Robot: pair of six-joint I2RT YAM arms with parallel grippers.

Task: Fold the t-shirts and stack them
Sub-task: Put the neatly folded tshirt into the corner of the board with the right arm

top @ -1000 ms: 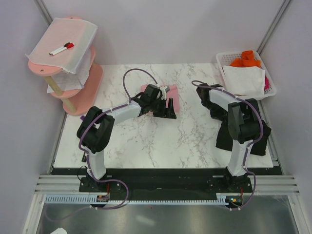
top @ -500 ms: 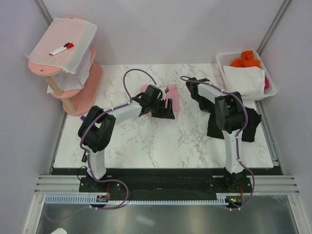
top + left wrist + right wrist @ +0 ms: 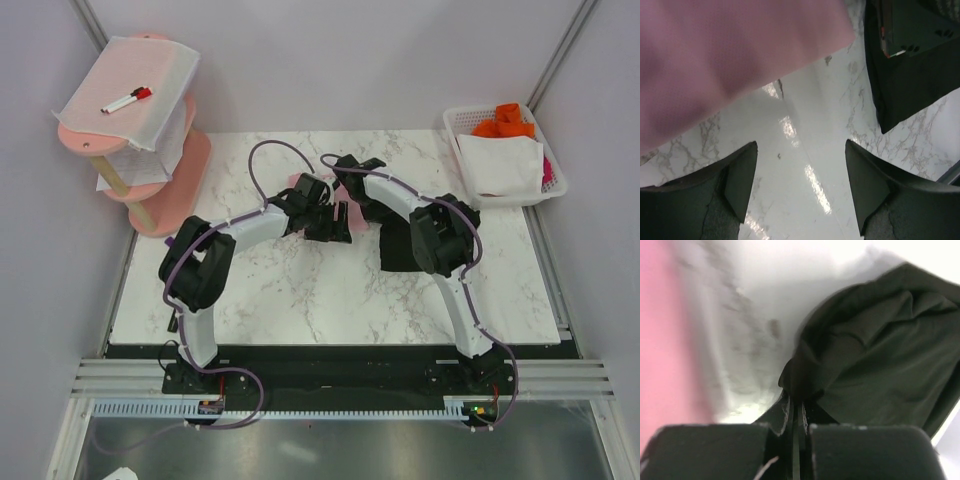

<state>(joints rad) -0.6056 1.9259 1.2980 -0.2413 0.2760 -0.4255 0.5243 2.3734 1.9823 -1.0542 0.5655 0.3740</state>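
Now our right gripper (image 3: 795,407) pinches the black shirt (image 3: 875,355) just beside the pink shirt (image 3: 730,50), where our left gripper (image 3: 800,187) hovers with jaws spread, so we risk a collision or a spoiled fold.

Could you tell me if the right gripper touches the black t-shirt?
Touching: the right wrist view shows the right gripper pinching a fold of the black t-shirt.
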